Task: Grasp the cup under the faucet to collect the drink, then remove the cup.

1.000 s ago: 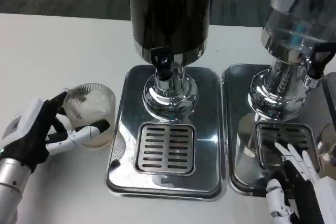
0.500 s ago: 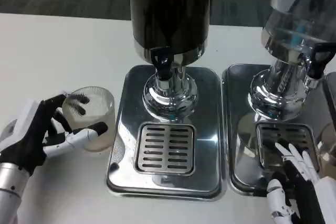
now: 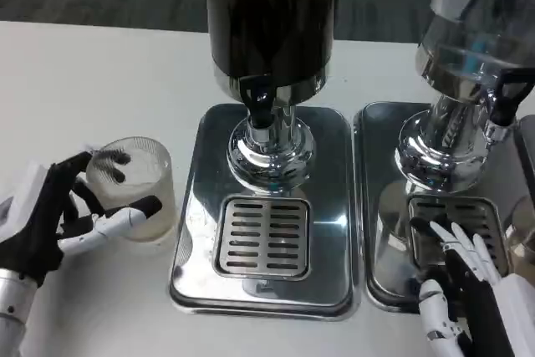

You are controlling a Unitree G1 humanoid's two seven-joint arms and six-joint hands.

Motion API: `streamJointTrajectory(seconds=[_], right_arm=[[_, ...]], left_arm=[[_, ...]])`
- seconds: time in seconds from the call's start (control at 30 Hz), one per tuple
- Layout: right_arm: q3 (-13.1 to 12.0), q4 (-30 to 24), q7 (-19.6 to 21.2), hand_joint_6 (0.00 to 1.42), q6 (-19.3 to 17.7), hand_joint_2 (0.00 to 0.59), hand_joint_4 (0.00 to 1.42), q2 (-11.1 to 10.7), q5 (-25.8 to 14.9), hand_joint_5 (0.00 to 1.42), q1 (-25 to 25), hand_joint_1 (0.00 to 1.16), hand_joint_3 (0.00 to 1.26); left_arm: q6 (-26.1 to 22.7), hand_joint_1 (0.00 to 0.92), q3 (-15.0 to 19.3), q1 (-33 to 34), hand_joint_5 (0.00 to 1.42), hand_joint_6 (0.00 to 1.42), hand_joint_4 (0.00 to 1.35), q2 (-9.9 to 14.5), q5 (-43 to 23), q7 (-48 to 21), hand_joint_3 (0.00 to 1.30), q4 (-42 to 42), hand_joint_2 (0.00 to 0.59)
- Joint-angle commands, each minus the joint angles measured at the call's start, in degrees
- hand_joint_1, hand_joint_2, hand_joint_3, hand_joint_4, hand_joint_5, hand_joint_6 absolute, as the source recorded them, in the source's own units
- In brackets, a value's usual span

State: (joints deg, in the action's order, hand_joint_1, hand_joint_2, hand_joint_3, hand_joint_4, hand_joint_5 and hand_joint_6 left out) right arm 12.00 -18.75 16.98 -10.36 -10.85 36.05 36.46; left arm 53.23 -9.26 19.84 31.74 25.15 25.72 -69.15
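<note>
A clear ribbed plastic cup (image 3: 135,183) stands upright on the white table, left of the middle dispenser's steel tray (image 3: 196,232). My left hand (image 3: 52,221) grips it from the left, thumb at the front wall and fingers behind the rim. The dark drink dispenser (image 3: 269,14) has its black faucet (image 3: 261,102) above the drain grille (image 3: 262,237), and nothing stands under it. My right hand (image 3: 475,286) lies at the lower right with fingers spread over the second tray's grille, holding nothing.
A second dispenser (image 3: 472,56) with a clear tank stands on its own steel tray (image 3: 380,273) at the right, its black tap (image 3: 505,104) facing forward. Bare white table stretches to the left and behind the cup.
My left hand has slid the cup a little to the left and toward me, away from the tray. The right hand has barely shifted.
</note>
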Motion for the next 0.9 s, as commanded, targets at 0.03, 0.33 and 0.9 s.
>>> streamJointTrajectory(seconds=[0.03, 0.33, 0.9], right_arm=[[-0.2, -0.3, -0.1, 0.05, -1.0, 0.586, 0.06, 0.1, -0.6, 0.0, 0.3, 0.0, 0.18], [0.1, -0.3, 0.1, 0.05, -1.3, 0.586, 0.06, 0.6, -0.5, 0.0, 0.6, 0.0, 0.18], [0.2, -0.6, 0.4, 0.05, -1.8, 0.586, 0.06, 1.7, -0.3, 0.0, 1.4, 0.0, 0.18]], left_arm=[[3.0, 0.38, 1.1, -0.8, 0.86, 1.21, 0.6, 1.9, 0.1, 2.3, 0.55, 1.9, 0.122], [7.9, 0.421, 2.1, -2.7, 0.88, 1.22, 0.6, 3.7, -0.3, 0.3, 0.57, 6.9, 0.125], [10.6, 0.445, 0.4, -5.0, 0.88, 1.22, 0.61, -0.3, 1.5, -6.0, 0.58, 14.1, 0.103]])
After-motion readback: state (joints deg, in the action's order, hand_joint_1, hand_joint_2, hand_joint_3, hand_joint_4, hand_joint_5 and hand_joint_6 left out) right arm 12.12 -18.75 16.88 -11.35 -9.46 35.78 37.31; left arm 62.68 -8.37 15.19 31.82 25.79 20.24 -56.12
